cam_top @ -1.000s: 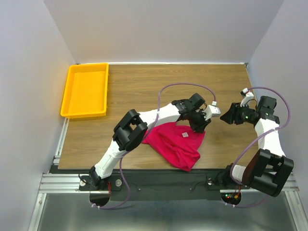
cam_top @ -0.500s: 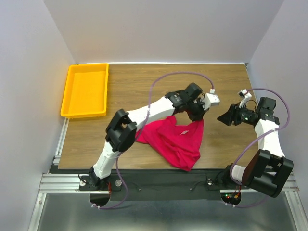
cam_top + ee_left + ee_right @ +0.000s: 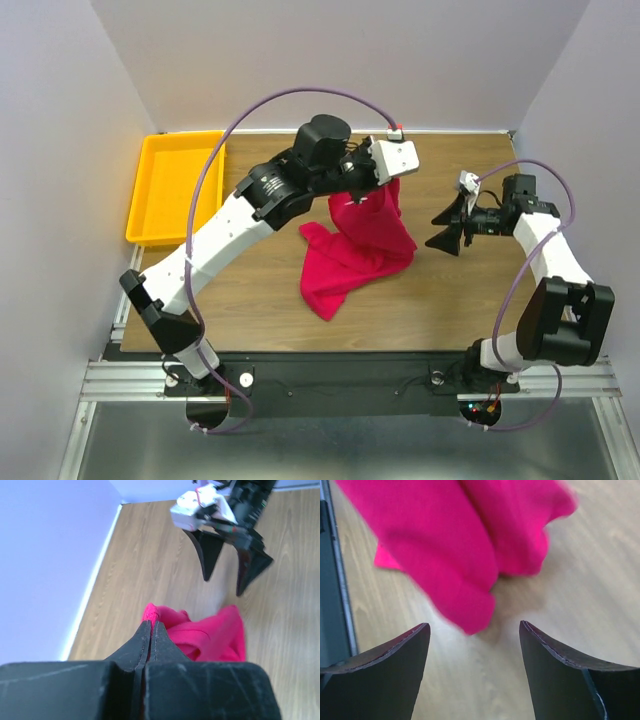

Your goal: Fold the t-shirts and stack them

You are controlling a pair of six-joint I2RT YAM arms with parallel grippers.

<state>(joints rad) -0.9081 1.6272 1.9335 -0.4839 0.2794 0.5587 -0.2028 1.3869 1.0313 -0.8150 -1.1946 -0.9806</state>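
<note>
The crimson t-shirt [image 3: 358,245] hangs bunched from my left gripper [image 3: 362,192], which is shut on its top edge high above the table's middle; its lower end trails on the wood. In the left wrist view the closed fingertips [image 3: 150,626] pinch the red cloth [image 3: 210,637]. My right gripper [image 3: 447,227] is open and empty, just right of the hanging shirt, pointing at it. The right wrist view shows the shirt [image 3: 450,545] blurred, ahead of the open fingers [image 3: 410,650].
A yellow plastic tray [image 3: 143,222] sits at the table's far left. The wooden table [image 3: 236,153] is enclosed by pale walls. A purple cable arcs over the left arm [image 3: 230,225]. The table's front edge meets a metal rail [image 3: 330,375].
My left gripper has lifted the shirt from a flat heap near the front, up and towards the back. My right gripper has moved left and back, closer to the shirt.
</note>
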